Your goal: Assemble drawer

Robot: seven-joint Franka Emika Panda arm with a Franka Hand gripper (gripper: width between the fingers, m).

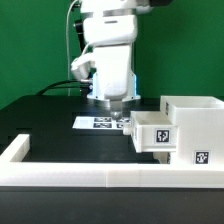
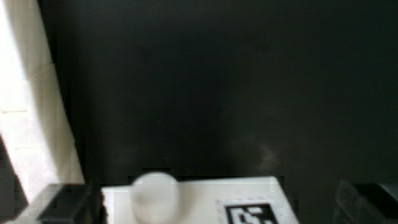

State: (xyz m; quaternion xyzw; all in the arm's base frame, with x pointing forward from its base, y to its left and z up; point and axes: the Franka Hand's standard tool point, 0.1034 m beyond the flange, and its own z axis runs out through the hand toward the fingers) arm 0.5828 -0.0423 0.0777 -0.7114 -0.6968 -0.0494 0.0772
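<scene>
The white drawer casing (image 1: 192, 128) stands at the exterior view's right, with a tag on its front. A white knobbed tray (image 1: 153, 131) sticks out of its side toward the middle and carries a tag. My gripper (image 1: 116, 110) hangs just beside the tray's outer end, over the black table in front of the marker board (image 1: 98, 122). In the wrist view the tray's front (image 2: 196, 200) with its round knob (image 2: 157, 195) and a tag lies between my two dark fingers (image 2: 64, 205). The gripper (image 2: 214, 205) is open, with gaps on both sides. I see a second, closed tray below the open one.
A low white border wall (image 1: 90, 172) runs along the front and bends back at the exterior view's left (image 1: 14, 150). A white strip (image 2: 25, 90) runs along one side of the wrist view over the black table (image 2: 214, 90). Cables hang behind the arm.
</scene>
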